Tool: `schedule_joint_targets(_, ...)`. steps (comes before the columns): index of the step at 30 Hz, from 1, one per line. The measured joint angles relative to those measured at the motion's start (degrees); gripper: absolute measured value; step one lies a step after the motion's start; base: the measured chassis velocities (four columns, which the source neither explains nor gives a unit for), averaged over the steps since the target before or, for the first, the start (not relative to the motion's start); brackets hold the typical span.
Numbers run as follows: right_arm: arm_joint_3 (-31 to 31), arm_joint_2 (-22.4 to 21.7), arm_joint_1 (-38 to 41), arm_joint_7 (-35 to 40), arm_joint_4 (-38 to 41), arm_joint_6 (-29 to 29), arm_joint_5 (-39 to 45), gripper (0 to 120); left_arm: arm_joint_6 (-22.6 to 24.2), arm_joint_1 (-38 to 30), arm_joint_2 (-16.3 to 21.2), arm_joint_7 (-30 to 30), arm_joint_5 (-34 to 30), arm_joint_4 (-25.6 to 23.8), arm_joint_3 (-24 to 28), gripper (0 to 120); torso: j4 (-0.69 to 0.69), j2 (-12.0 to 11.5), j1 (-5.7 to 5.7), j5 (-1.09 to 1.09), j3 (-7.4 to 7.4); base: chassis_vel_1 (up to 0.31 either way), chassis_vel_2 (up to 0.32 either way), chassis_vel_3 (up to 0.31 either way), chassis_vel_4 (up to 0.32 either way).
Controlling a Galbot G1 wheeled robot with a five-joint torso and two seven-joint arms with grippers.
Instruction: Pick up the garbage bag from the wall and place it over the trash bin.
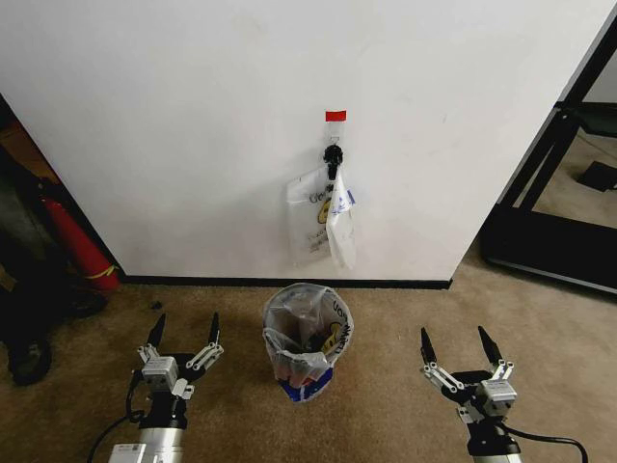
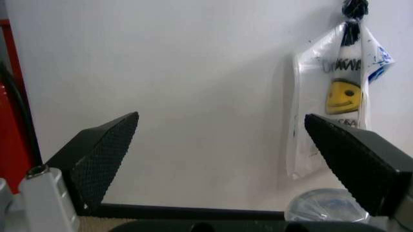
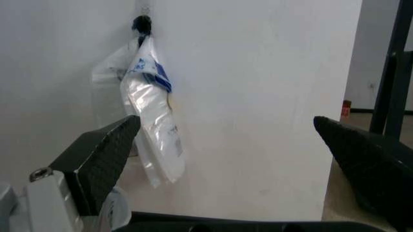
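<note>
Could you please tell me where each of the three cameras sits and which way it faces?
Head view: high, looking down at white wall, hanging translucent plastic bag, bag-lined bin; left gripper, right gripper open.
Left wrist view: low, facing wall; own fingers.
Right wrist view: low, facing wall; own fingers.
Shared: bag on hook.

Garbage bag (image 1: pixel 325 224) hangs from hook on wall (image 1: pixel 193 125), trash bin (image 1: pixel 307 342) below.
Left gripper (image 1: pixel 184 334) and right gripper (image 1: pixel 461 347) near, flanking bin, fingers spread.
</note>
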Motion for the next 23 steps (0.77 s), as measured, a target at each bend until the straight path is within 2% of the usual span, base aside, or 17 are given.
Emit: schedule_joint_targets(23, 0.00, 0.00, 0.01, 0.06, 0.00, -0.08, 0.08, 100, 0.03, -0.02, 0.02, 0.01, -0.07, -0.01, -0.02, 100, 0.00, 0.00, 0.00, 0.00, 0.00, 0.000, 0.000, 0.000, 0.000)
